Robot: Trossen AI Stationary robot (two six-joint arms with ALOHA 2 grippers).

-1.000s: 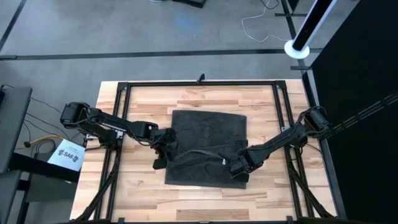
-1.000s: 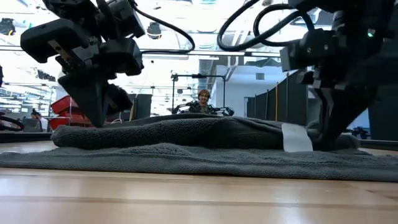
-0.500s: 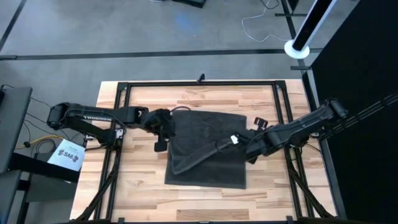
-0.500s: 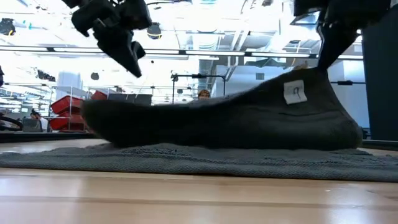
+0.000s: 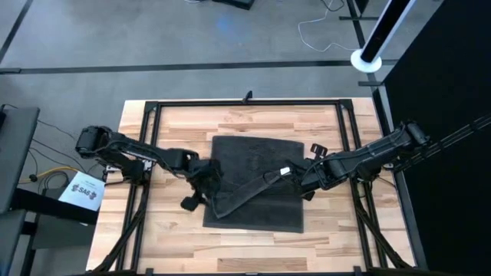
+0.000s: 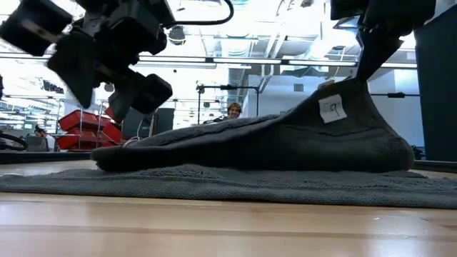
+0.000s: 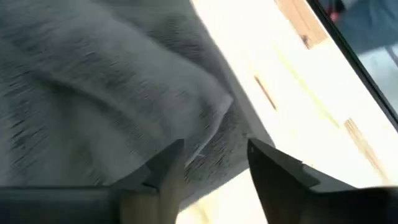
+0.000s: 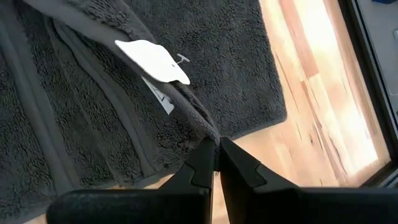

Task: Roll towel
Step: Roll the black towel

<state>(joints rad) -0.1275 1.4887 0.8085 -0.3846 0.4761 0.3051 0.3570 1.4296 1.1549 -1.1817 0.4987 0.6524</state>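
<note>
On table, towel (image 5: 257, 184) fold running diagonally, right pincer (image 8: 216, 154) pinching corner

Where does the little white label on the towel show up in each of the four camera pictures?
High view: the white label sits mid-table, right of centre, on the towel's lifted fold.
Low view: label high on the raised right end of the towel.
Left wrist view: not in it.
Right wrist view: label just ahead of the right gripper.
Shared landmark: the right gripper pinching the towel edge beside it.
</note>
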